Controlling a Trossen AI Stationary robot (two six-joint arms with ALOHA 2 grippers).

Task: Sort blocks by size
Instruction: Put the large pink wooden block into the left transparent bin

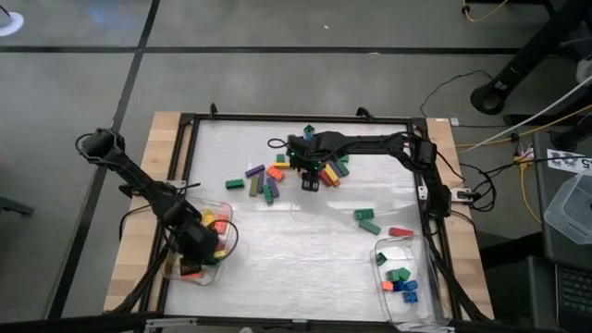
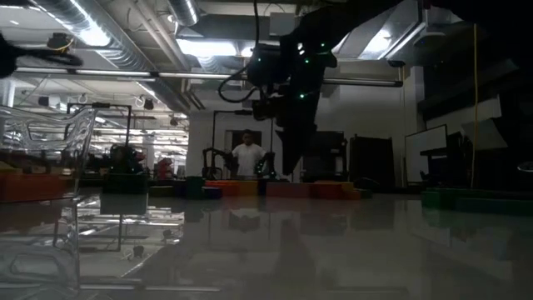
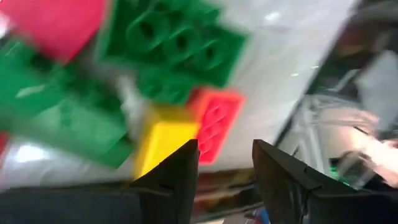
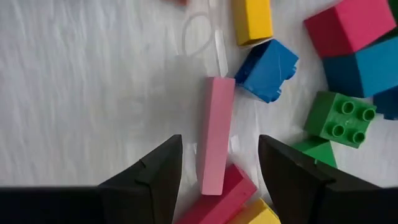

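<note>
The jaws of the right gripper [image 4: 217, 171] are seen parted, straddling a long pink block [image 4: 216, 134] lying flat, not clamped on it. That arm is stretched from the frame's right toward the block pile [image 1: 287, 176] at upper centre in the high view. The left gripper [image 3: 225, 165] is also held apart, with nothing between its fingers; it is lowered into the clear tub [image 1: 227, 242] at lower left, over green, yellow and orange blocks. Further blocks are noted in the lower-right tub [image 1: 381, 252].

The left gripper [image 1: 198, 248] hides part of the tub [image 1: 225, 215].
</note>
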